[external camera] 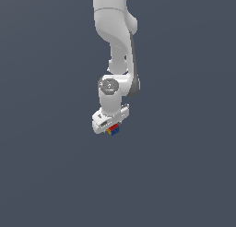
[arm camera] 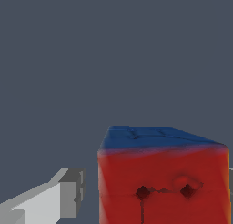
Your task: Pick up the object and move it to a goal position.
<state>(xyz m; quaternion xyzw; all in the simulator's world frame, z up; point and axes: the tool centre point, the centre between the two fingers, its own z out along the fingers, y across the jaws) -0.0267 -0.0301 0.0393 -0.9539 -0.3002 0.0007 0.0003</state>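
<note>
Red, blue and yellow, the tiny puzzle-like cube (external camera: pixel 113 129) sits tucked right under the white gripper (external camera: pixel 110 126), seemingly between its fingers. In the wrist view one pale finger (arm camera: pixel 48 202) stands apart from the cube, so I cannot tell whether it grips.

The cube (external camera: pixel 113 129) is seen directly beneath the tool (external camera: pixel 110 122), at the lower end of the arm (external camera: pixel 115 32), which descends from the top of the exterior view. In the wrist view, the cube (arm camera: pixel 164 177) is placed beside one finger (arm camera: pixel 45 202); whether they touch cannot be told. No carrying surface's edge is shown.
</note>
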